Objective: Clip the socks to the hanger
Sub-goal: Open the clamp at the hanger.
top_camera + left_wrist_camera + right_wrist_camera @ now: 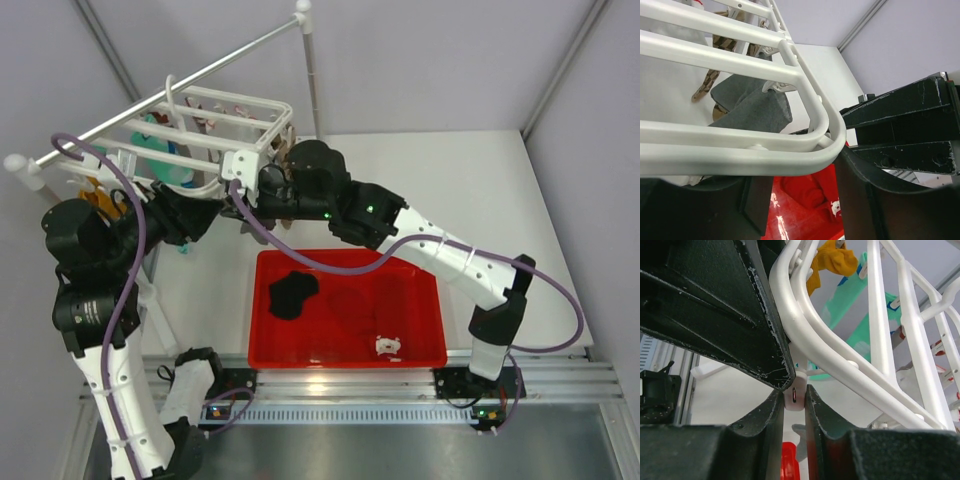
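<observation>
One clip [794, 396] on the hanger [245, 160], upper left, is clenched by the right fingers [760, 440], likely to spread it; left fingers [875, 200] gape, seemingly bracing the corner. Black sock [293, 293] lies in the red tray [330, 360].

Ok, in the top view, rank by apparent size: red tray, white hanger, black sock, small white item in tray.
Red tray
White hanger (partly hidden and hanging higher, so a close call)
Black sock
Small white item
</observation>
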Controlling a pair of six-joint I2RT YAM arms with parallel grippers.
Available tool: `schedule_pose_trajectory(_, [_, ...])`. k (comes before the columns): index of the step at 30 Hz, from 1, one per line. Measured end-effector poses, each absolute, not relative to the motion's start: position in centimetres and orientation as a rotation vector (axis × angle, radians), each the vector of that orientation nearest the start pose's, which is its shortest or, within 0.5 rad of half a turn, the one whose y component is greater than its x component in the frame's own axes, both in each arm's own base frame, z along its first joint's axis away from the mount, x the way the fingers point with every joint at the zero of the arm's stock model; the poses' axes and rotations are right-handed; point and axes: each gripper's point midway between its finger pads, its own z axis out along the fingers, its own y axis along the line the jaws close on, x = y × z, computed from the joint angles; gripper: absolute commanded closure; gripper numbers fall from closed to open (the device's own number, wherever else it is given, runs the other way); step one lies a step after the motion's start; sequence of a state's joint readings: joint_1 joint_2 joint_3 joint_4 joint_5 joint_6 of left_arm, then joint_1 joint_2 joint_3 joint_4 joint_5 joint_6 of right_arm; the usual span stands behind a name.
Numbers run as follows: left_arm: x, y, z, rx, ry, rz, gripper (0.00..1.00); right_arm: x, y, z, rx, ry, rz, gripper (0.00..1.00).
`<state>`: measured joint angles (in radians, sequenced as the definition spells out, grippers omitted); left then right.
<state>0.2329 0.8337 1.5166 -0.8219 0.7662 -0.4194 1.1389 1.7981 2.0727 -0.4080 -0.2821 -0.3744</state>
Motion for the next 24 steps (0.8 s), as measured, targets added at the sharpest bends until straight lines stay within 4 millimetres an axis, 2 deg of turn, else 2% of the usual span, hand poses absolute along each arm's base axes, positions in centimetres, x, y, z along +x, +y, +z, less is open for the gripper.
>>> schedule_pose_trajectory(2, [20.3, -8.9, 44.5, 0.022, 1.735, -0.781, 0.49, 19.5, 50.6, 42.2, -1.363, 1.130, 0.795, 1.00])
schedule_pose_trajectory(9, [20.6, -8.7, 43.8, 0.032, 1.748, -0.768, 0.71, 20.1, 51.0, 41.3, -1.365, 1.148, 0.767, 1.00])
schedule_pose_trajectory(12, [20.6, -8.7, 43.7, 0.037, 1.748, -0.764, 0.89, 20.2, 51.0, 41.2, -1.365, 1.150, 0.758, 1.00])
schedule_pose_trajectory(13, [20.6, -8.7, 43.7, 0.037, 1.748, -0.763, 1.00, 20.2, 51.0, 41.2, -1.366, 1.150, 0.756, 1.00])
schedule_pose_trajectory(17, [20.6, -8.7, 43.7, 0.031, 1.749, -0.765, 1.00, 20.2, 51.0, 41.2, -1.366, 1.148, 0.755, 0.75])
schedule_pose_trajectory(20, [20.7, -8.6, 43.7, 0.014, 1.750, -0.768, 1.00, 20.1, 51.1, 41.1, -1.369, 1.139, 0.753, 0.67])
schedule_pose_trajectory(24, [20.9, -8.6, 43.6, -0.022, 1.760, -0.790, 1.00, 20.0, 51.1, 40.8, -1.370, 1.125, 0.749, 0.69])
